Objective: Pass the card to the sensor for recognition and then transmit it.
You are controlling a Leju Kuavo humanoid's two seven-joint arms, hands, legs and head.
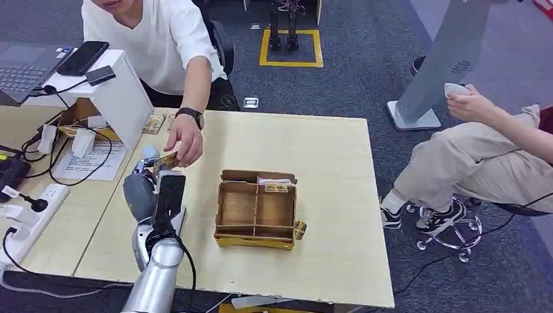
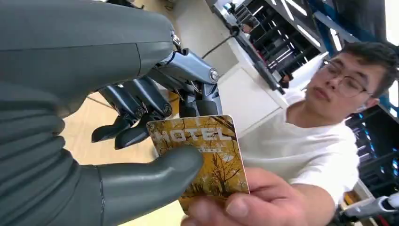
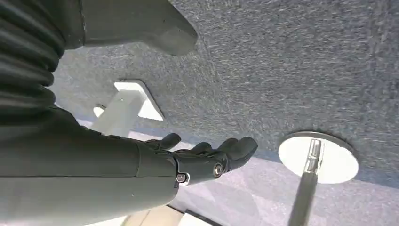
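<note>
Left hand point(image 2: 141, 141): lower left of the head view, raised over the light wooden worktop point(image 1: 339, 195) at the end of the silver left arm point(image 1: 156, 274); thumb and darker fingers point(image 2: 136, 106) pinch a motel key card point(image 2: 207, 155). Motel key card: yellow-brown tree print with the word MOTEL, held between the thumb in front and the fingers behind; its far edge is also pinched by a person's hand point(image 1: 184, 140), so both hold it at once, left of centre in the head view, above the worktop and just left of the box. Card box point(image 1: 256, 210): wooden, open-topped, split into compartments, centre of the head view, resting on the worktop; a few cards point(image 1: 276, 187) stand in its rear compartment. Right hand point(image 3: 207, 157): seen in the right wrist view against grey carpet point(image 3: 291, 61), fingers loosely curved and apart, nothing in it. Power strip point(image 1: 29, 212): white, lower left edge of the head view, with plugs and cables. White stand point(image 1: 120, 98): upper left, carrying a black phone point(image 1: 83, 57); a laptop point(image 1: 23, 65) sits beside it. Person in white T-shirt point(image 1: 156, 39): top left of centre, arm with a dark wristwatch point(image 1: 189, 114) reaching down to the card. Seated person point(image 1: 482, 156): right edge, in beige trousers, well apart from the worktop.
</note>
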